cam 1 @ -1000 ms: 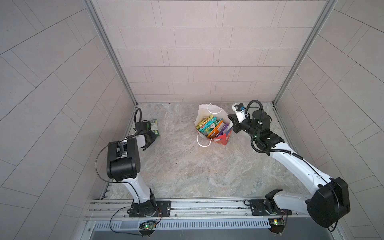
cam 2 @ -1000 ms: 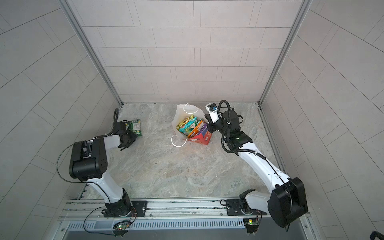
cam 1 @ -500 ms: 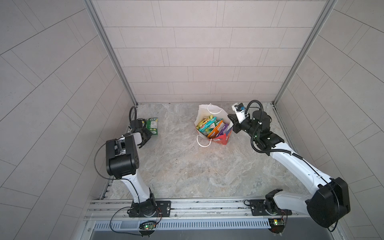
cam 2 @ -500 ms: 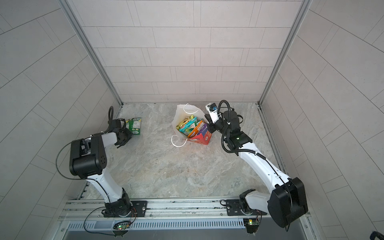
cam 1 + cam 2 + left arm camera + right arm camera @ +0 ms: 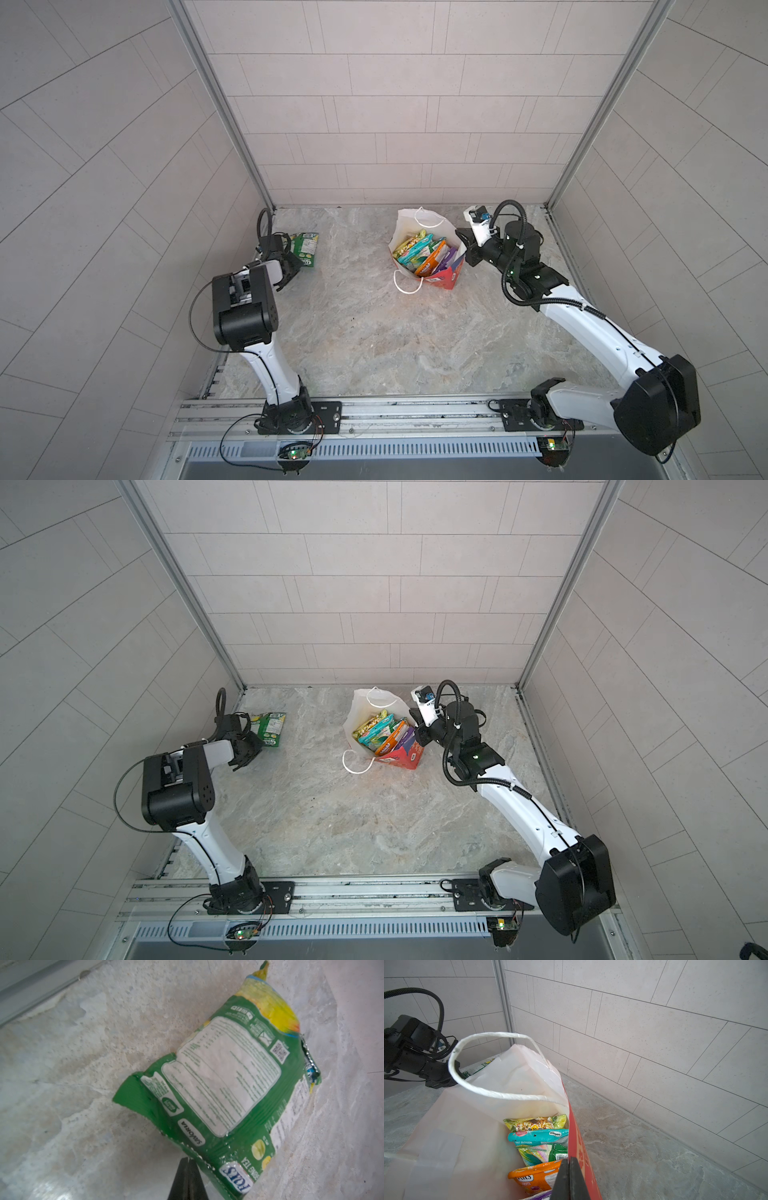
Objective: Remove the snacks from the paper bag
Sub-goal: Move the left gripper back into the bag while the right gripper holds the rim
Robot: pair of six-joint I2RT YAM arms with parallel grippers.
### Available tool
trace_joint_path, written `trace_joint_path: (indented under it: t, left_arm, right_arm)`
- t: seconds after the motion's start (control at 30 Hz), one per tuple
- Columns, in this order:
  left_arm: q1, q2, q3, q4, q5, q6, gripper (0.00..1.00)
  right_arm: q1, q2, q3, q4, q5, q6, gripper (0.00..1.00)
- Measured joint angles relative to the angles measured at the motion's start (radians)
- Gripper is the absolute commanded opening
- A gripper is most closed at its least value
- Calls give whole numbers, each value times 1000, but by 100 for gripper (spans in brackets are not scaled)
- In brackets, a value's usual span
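The paper bag [image 5: 404,226] sits near the back wall on the marbled bench [image 5: 374,340], with open room in front. The right end effector [image 5: 569,1162] is clamped on its red rim, with packets [image 5: 536,1138] inside. A green packet [image 5: 218,1084] lies flat beside the left wall. The wrist view shows the left end effector [image 5: 187,1160], fingers together at the packet's seam, possibly pinching it.

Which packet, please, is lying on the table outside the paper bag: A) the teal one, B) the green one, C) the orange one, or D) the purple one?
B: the green packet lies flat on the table, while the other packets stand inside the paper bag.
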Motion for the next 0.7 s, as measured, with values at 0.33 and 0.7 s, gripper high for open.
trace_joint_path:
  t: [0.33, 0.7]
  left_arm:
    - [-63, -330, -116, 44, 15, -70, 23]
    - [-404, -800, -61, -54, 98, 68, 51]
  right_arm:
    - [14, 0, 4, -21, -58, -29, 0]
    - [219, -12, 16, -130, -6, -135, 0]
